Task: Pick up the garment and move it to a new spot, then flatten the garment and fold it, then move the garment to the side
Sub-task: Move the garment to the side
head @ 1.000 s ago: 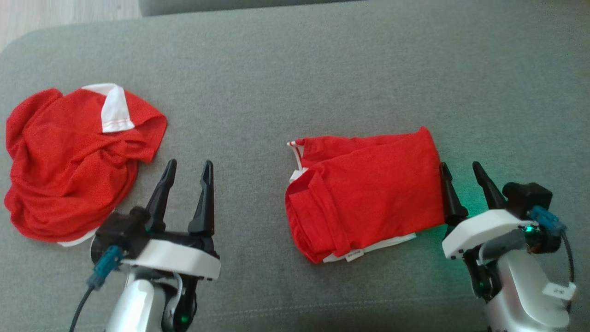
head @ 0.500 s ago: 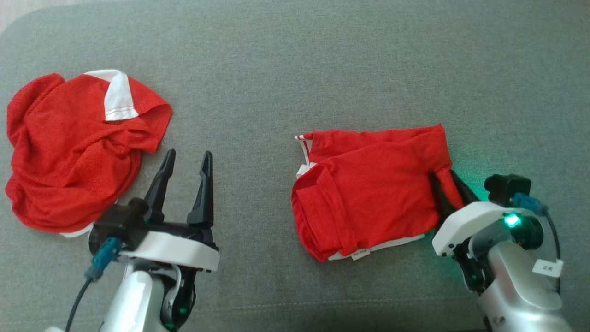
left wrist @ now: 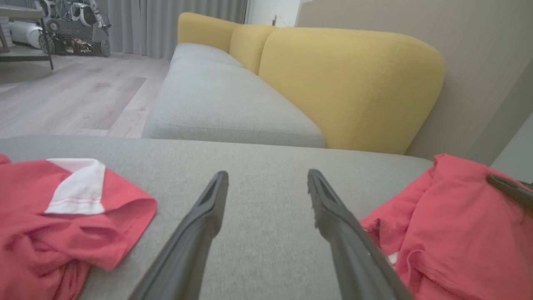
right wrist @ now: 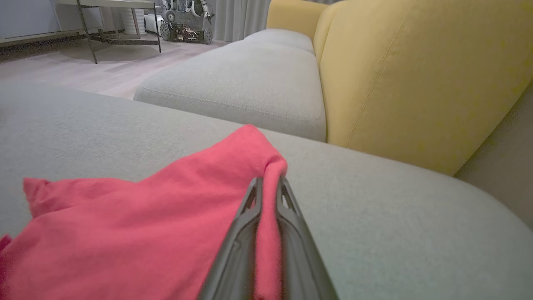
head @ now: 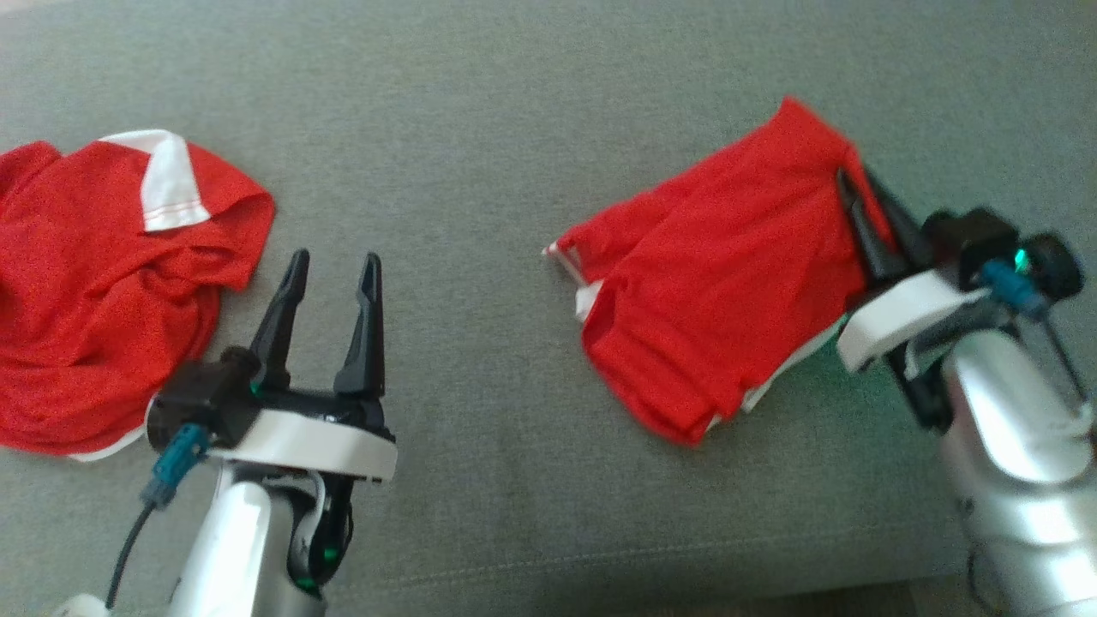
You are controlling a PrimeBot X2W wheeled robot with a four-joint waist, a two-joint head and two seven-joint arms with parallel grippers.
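Note:
A folded red garment [head: 720,291] with white trim lies on the grey seat cushion [head: 514,103], its right edge raised. My right gripper [head: 857,184] is shut on that edge; in the right wrist view a fold of the garment [right wrist: 145,221] sits pinched between the right gripper [right wrist: 268,181] fingers. My left gripper [head: 334,266] hovers open over bare cushion, to the left of the garment. The left wrist view has the left gripper [left wrist: 266,179] holding nothing, with the garment [left wrist: 449,225] at its right.
A second, crumpled red garment with a white collar [head: 94,291] lies at the far left, also in the left wrist view [left wrist: 62,216]. A yellow sofa backrest [left wrist: 349,83] rises behind the cushion. The cushion's front edge [head: 548,591] runs near my arms.
My right gripper has shut on the folded garment's right edge and carried it up and to the right, tilting the garment. The head camera has shifted. My left gripper stays open.

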